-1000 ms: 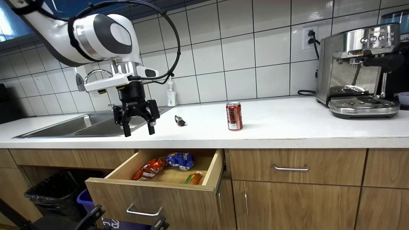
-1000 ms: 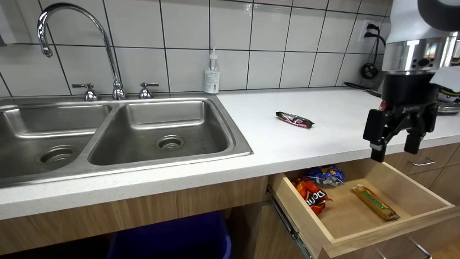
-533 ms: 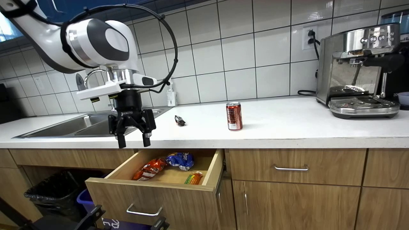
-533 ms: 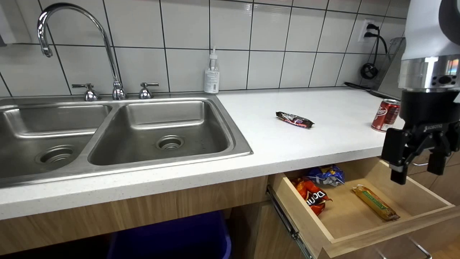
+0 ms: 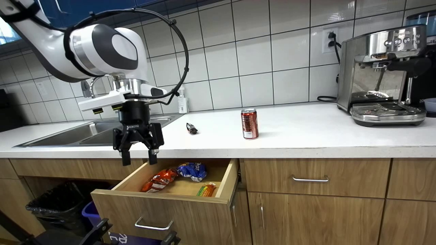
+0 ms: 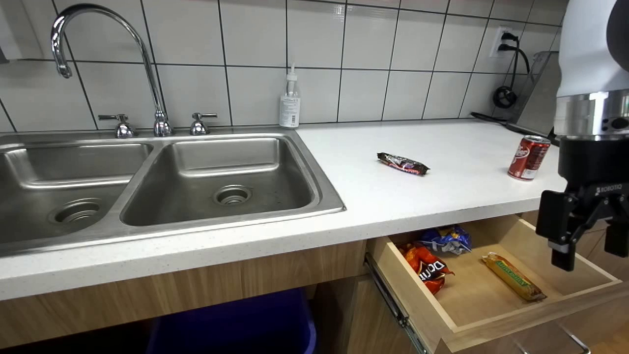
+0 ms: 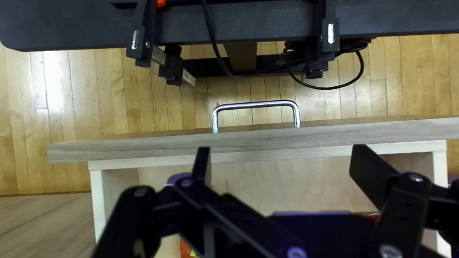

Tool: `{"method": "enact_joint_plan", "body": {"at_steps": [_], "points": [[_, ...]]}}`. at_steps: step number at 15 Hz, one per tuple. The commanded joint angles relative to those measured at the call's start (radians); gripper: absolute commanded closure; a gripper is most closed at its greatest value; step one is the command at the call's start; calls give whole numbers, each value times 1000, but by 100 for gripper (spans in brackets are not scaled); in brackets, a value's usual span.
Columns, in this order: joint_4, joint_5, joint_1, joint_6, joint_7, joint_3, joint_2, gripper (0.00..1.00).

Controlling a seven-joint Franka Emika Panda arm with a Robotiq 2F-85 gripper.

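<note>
Pincer [image 5: 139,160] spread wide, pulled-out drawer [image 5: 167,207] lying below.

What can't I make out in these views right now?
In the wrist view: much of the drawer, behind the claw.
In an exterior view: near end of the orange-wrapped bar, behind the drawer front.
In an exterior view: most of the espresso machine, behind the arm and past the frame's edge.
Both exterior views: lettering on the black-wrapped bar, too small.
</note>
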Motion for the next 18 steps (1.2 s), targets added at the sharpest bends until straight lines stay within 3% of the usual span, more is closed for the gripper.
{"method": "enact_joint_plan", "body": {"at_steps": [1, 18], "points": [[2, 3, -9, -2, -2, 10, 2, 0], [-17, 10, -10, -53, -42, 2, -5, 0]]}}
